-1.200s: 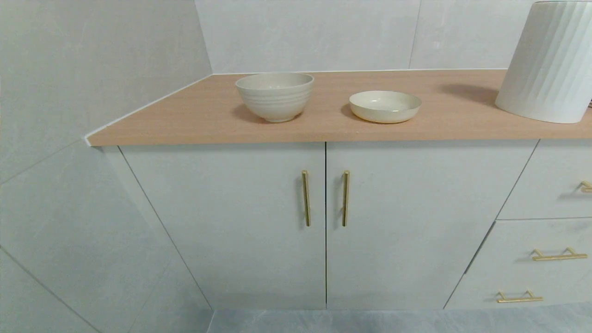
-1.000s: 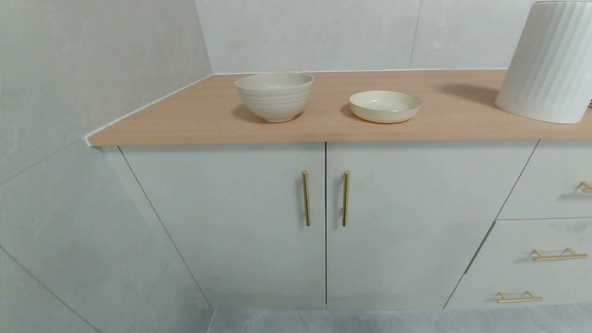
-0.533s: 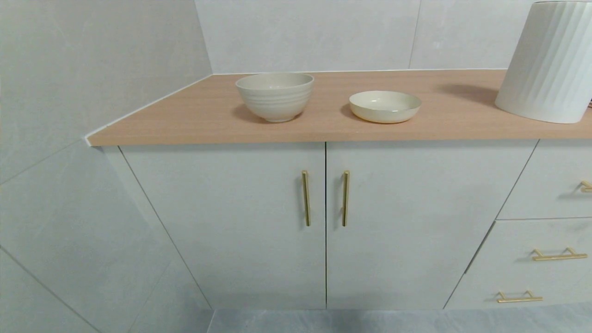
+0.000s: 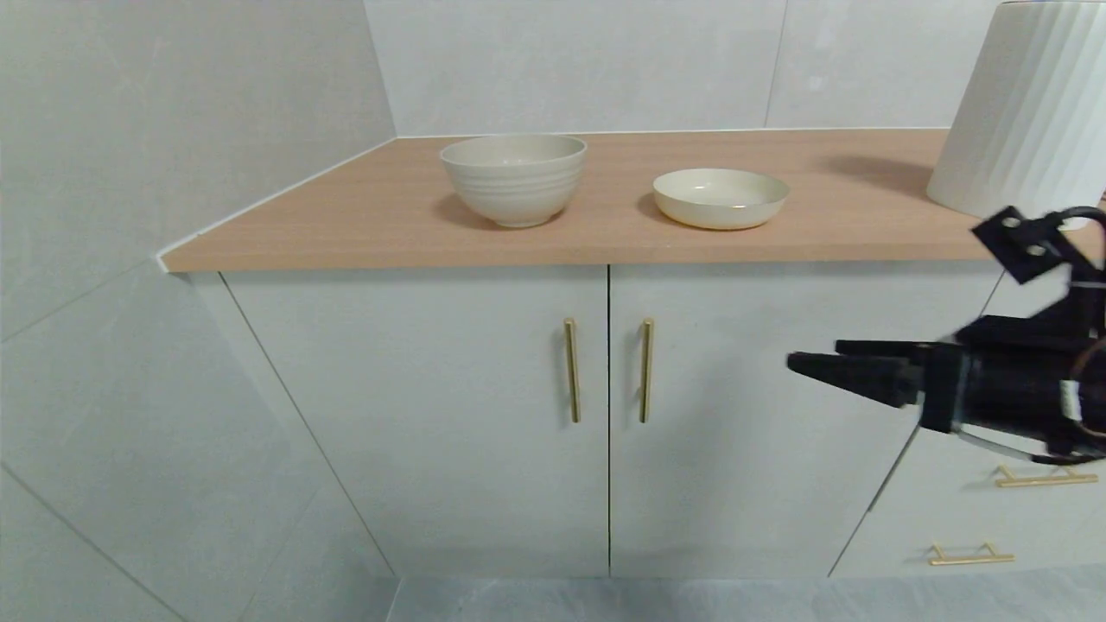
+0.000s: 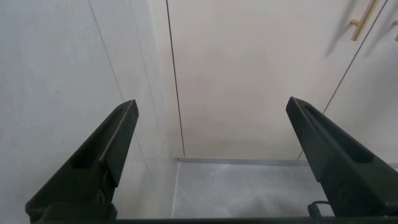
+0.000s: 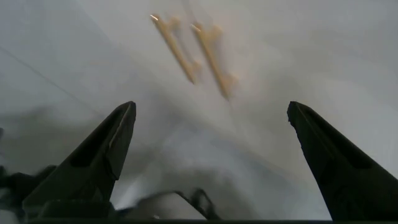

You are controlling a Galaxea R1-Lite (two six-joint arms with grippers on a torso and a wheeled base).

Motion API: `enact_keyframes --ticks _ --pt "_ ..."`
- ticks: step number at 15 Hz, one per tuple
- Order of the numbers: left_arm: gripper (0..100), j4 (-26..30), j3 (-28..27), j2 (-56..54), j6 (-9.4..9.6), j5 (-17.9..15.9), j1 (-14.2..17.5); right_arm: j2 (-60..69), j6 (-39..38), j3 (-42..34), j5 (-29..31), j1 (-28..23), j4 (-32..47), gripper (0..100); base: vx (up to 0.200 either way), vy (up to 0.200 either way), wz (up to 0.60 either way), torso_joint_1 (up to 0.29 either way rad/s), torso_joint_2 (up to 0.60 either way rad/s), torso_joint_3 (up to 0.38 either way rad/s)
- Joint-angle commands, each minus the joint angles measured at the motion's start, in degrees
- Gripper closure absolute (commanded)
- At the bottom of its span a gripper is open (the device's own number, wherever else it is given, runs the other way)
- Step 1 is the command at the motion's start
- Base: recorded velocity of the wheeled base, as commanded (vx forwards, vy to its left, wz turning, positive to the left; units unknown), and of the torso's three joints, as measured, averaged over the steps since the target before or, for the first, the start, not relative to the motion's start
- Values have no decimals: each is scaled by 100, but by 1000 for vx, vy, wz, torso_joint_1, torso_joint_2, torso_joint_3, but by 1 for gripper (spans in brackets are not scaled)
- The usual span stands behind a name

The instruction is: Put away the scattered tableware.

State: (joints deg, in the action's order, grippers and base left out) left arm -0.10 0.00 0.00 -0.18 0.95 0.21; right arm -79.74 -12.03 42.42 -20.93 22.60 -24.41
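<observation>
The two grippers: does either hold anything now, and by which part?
Nothing is held. The left gripper and the right gripper are both open and empty; the ribbed beige bowl stands untouched.

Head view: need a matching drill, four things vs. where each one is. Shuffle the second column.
Things:
1. ribbed bowl
2. shallow dish
3. fluted white container
4. right gripper

Places:
a. below the countertop, in front of the right cabinet door
b. on the countertop's left part, nearest the corner
c. at the countertop's far right end
d. on the countertop, above the right cabinet door

Pairs: 1-b, 2-d, 3-c, 4-a
</observation>
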Motion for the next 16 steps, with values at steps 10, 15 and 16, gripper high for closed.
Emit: enact_keyframes --ticks 10,15,16 --pt "0 1 0 0 1 2 6 -3373 -335 1506 335 790 -1708 0 0 0 0 0 0 0" --pt "0 1 0 0 -8 2 -3 -3988 -669 1506 889 1132 -2868 0 0 0 0 0 0 0" --pt "0 1 0 0 -8 2 6 -4014 -678 1506 924 1185 -2921 0 0 0 0 0 0 0"
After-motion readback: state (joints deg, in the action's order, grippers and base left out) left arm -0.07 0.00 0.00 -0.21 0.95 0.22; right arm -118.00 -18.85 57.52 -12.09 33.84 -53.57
